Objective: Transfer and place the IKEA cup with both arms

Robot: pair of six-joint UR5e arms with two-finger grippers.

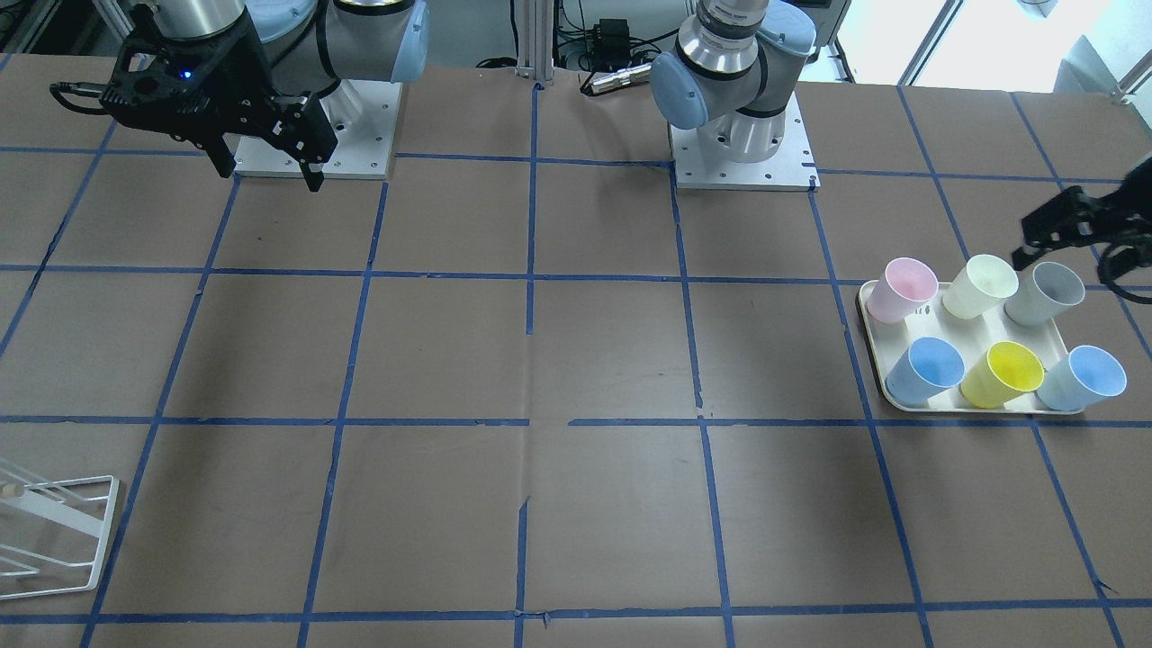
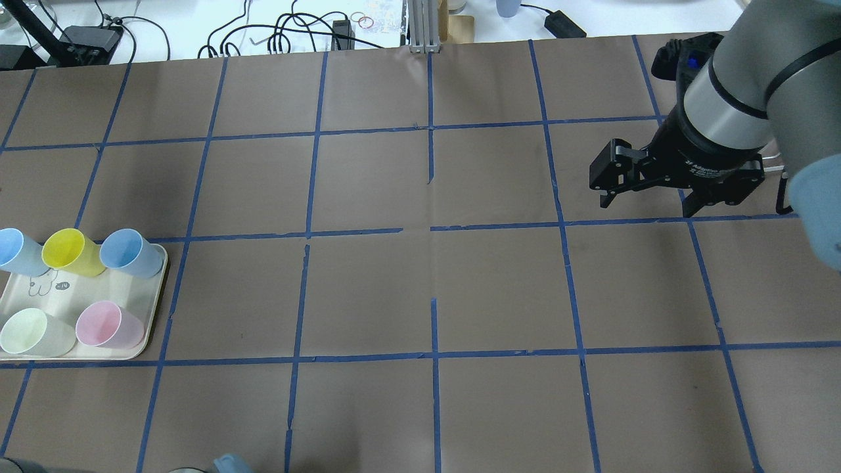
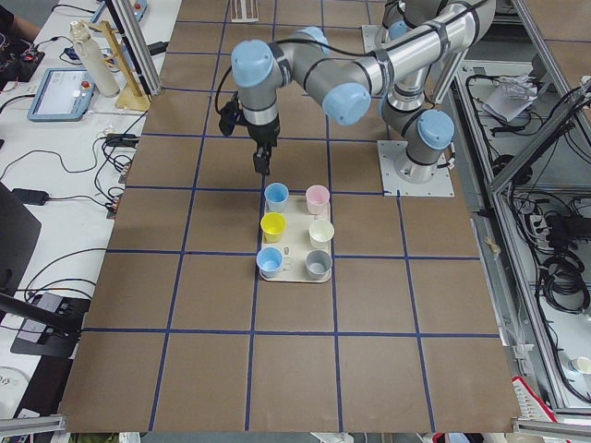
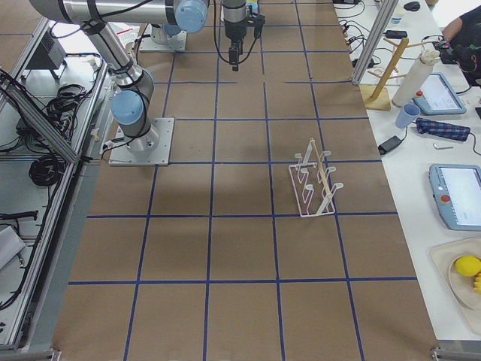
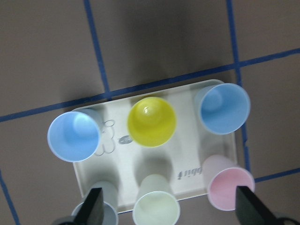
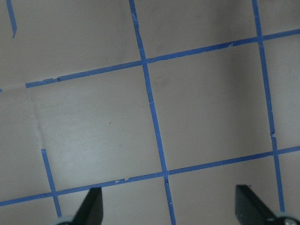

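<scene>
The pale grey IKEA cup (image 1: 1044,292) stands upright in a corner of a cream tray (image 1: 866,310), on the robot's side of it. Five coloured cups share the tray. My left gripper (image 1: 1071,256) hovers over that side of the tray, open and empty. In the left wrist view the grey cup (image 5: 105,213) shows at the bottom left, partly behind one fingertip (image 5: 93,206). The cup also shows in the exterior left view (image 3: 319,263); it is cut off in the overhead view. My right gripper (image 1: 267,171) is open and empty, high above bare table near its base (image 2: 647,200).
The other cups on the tray are pink (image 1: 903,288), pale yellow-green (image 1: 981,285), yellow (image 1: 1002,373) and two light blue (image 1: 925,370). A white wire rack (image 1: 54,531) stands at the table's opposite end, on the operators' side. Blue tape lines cross the brown table.
</scene>
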